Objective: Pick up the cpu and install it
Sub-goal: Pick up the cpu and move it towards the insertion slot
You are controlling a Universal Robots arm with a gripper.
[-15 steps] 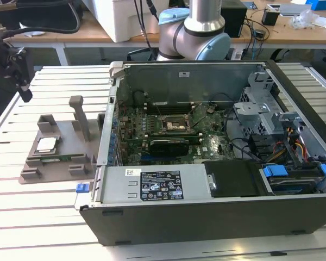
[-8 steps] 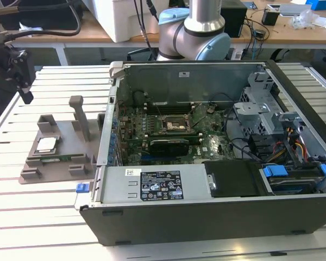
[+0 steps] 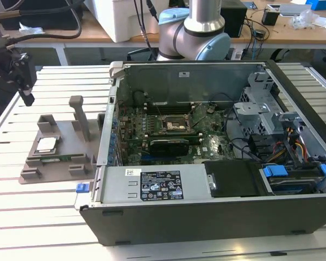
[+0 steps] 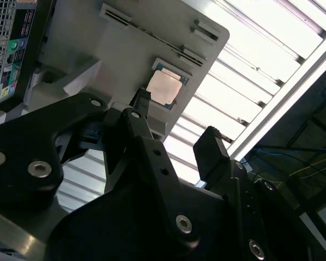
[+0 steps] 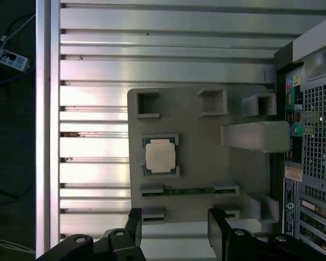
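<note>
Chip (image 5: 160,155): lying flat, metal face up, in a square recess of the grey holder (image 5: 206,163). The holder is sitting on the slatted table (image 5: 152,54), just beside the open computer case (image 3: 179,217).
Claw (image 5: 176,234): hanging over the holder with fingers spread, gripping nothing.

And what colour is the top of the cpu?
Silvery metal, with a thin green edge around it; the cpu shows best in the first wrist view.

cpu (image 5: 161,155): silvery metal lid, satin sheen, green rim. Holder (image 5: 206,163) beneath it: grey matt plastic. Bench (image 5: 152,70) under the holder: ribbed aluminium, glossy. Claw (image 5: 175,217): matt black, bright metal screws. Computer case (image 3: 179,81) beside the holder: bare sheet metal inside.
</note>
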